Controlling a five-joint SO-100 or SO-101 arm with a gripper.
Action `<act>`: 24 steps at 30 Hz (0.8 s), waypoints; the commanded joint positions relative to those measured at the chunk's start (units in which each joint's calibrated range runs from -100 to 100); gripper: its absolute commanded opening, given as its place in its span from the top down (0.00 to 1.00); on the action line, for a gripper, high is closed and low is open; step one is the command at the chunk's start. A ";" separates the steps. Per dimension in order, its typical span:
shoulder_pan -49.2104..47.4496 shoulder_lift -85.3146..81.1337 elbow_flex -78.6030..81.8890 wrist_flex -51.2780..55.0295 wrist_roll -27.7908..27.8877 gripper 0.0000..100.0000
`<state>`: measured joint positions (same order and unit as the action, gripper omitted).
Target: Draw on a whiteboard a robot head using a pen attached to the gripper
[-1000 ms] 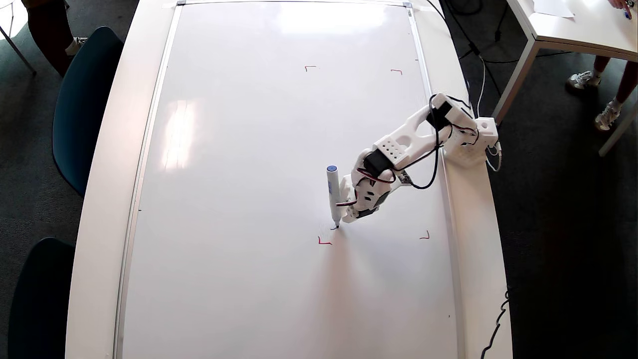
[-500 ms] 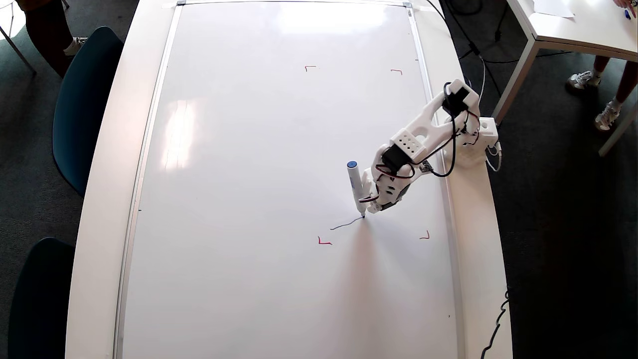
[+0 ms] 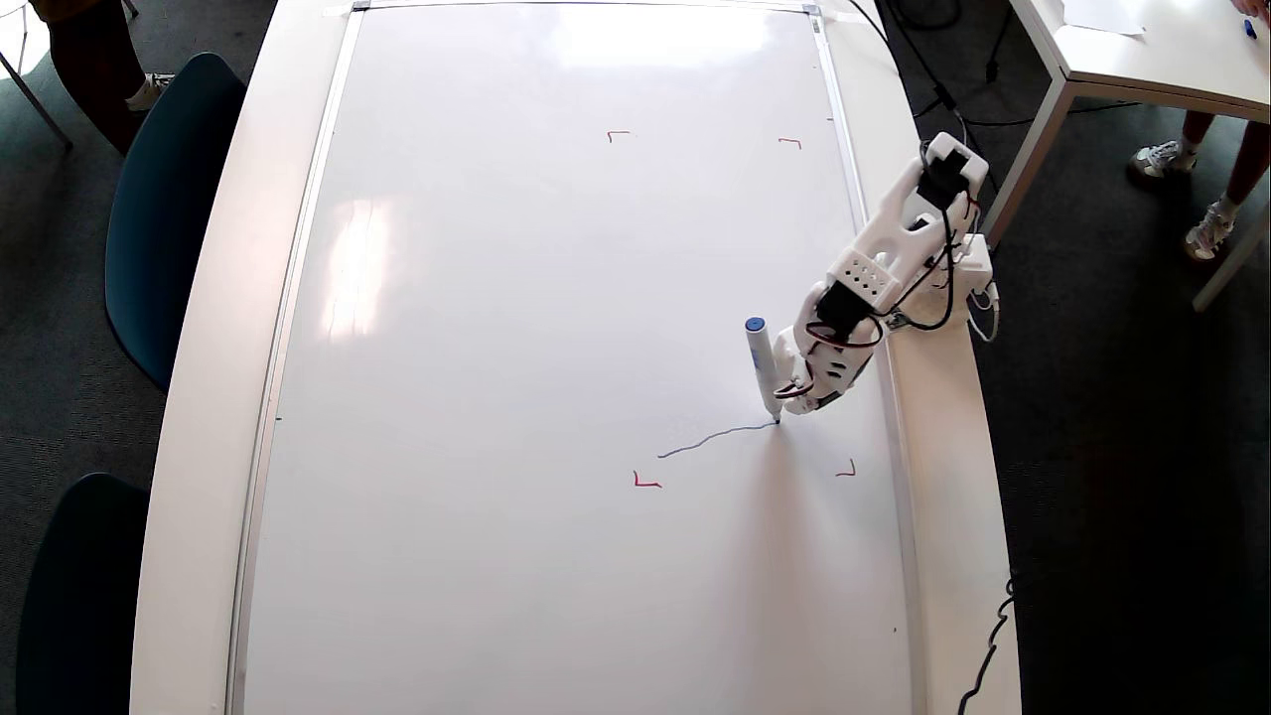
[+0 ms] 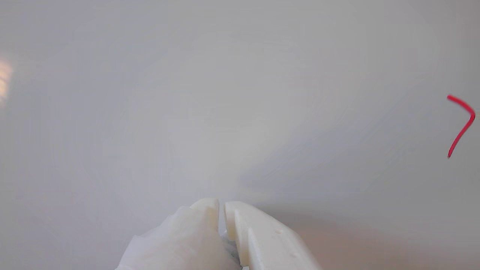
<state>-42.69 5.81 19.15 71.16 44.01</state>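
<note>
Dark grey carpet point(image 3: 1092, 447) was seen around a long white table point(image 3: 199, 397), with blue chairs point(image 3: 164, 199) drawn up along its left side in the overhead view and a second white table point(image 3: 1142, 50) at the upper right. Nearly the whole tabletop was covered by the whiteboard point(image 3: 496, 298), glossy and edged by a thin silver frame. Four small red corner marks point(image 3: 645, 482) were laid out on its right half; one of them point(image 4: 463, 122) was also caught at the right edge of the wrist view.

At the board's right edge the white arm point(image 3: 894, 238) was mounted, reaching down and to the left over the board. The gripper point(image 3: 809, 397) was held low over the surface, between the two lower red marks and somewhat above them. The pen point(image 3: 762, 367) was carried on the gripper's left side, nearly upright, blue cap uppermost and dark tip set on the board. How the pen was fastened could not be made out.

Of the robot head point(image 3: 717, 437) only one thin, wavy dark line was present, running from near the lower-left red mark up and rightwards to the pen tip.

In the wrist view the two white fingertips point(image 4: 204, 210) were seen drawn together with only a narrow slit between them, and nothing was held between them. Bare board filled that view above them.
</note>
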 commanded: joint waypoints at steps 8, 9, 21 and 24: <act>-2.44 -13.44 13.01 -0.18 -1.95 0.99; -2.74 -13.95 13.64 -0.18 -2.27 0.99; -1.12 -16.22 18.27 -0.18 -2.70 0.99; 0.14 -18.41 21.45 -0.18 -2.32 0.99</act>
<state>-44.09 -9.01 38.38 70.73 41.37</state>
